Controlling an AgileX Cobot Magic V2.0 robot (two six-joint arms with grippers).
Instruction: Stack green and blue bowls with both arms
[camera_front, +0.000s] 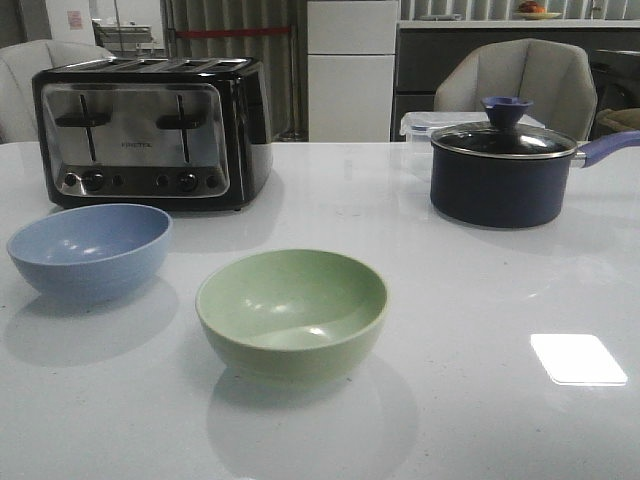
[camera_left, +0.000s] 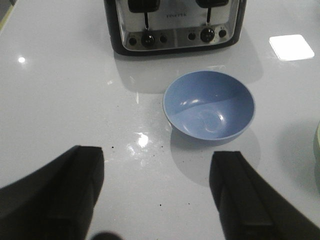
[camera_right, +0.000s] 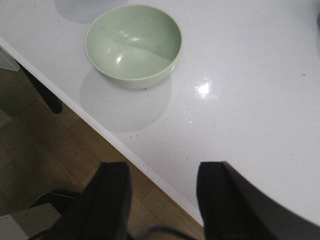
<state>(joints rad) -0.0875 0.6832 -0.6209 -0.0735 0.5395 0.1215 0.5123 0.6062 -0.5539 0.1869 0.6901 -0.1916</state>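
Note:
The pale green bowl (camera_front: 291, 310) stands upright and empty on the white table, near the front middle. The pale blue bowl (camera_front: 90, 249) stands upright and empty to its left, in front of the toaster. The two bowls are apart. Neither arm shows in the front view. My left gripper (camera_left: 157, 157) is open and empty, above the table short of the blue bowl (camera_left: 209, 111). My right gripper (camera_right: 162, 172) is open and empty, over the table's front edge, short of the green bowl (camera_right: 133, 45).
A black and silver toaster (camera_front: 150, 130) stands at the back left. A dark navy lidded saucepan (camera_front: 505, 165) with a handle stands at the back right, a clear plastic box (camera_front: 420, 125) behind it. The table's edge (camera_right: 100, 131) and the wooden floor show in the right wrist view.

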